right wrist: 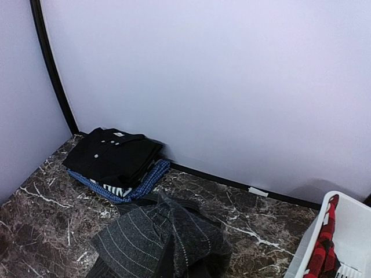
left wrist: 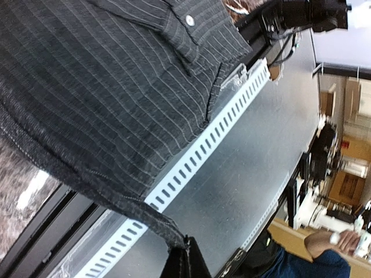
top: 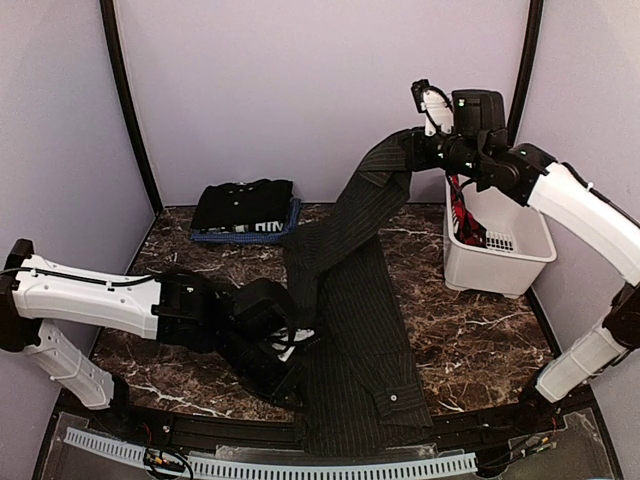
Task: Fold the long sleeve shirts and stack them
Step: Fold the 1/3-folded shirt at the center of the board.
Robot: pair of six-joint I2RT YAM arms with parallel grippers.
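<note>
A large black pinstriped long sleeve shirt (top: 350,300) lies stretched from the table's front edge up to the back right. My right gripper (top: 412,150) holds its upper end high in the air, shut on the cloth; in the right wrist view the bunched cloth (right wrist: 162,243) hides the fingers. My left gripper (top: 288,368) sits low at the shirt's near left edge, shut on its hem (left wrist: 174,234). A buttoned cuff (left wrist: 189,20) shows in the left wrist view. A folded black shirt (top: 245,200) rests on a folded blue one (right wrist: 145,182) at the back left.
A white plastic basket (top: 520,265) stands at the right, and a red plaid cloth (top: 465,220) lies inside it. A white slotted rail (top: 300,465) runs along the table's front edge, and the shirt's lower end drapes over that edge. Walls close the back and both sides.
</note>
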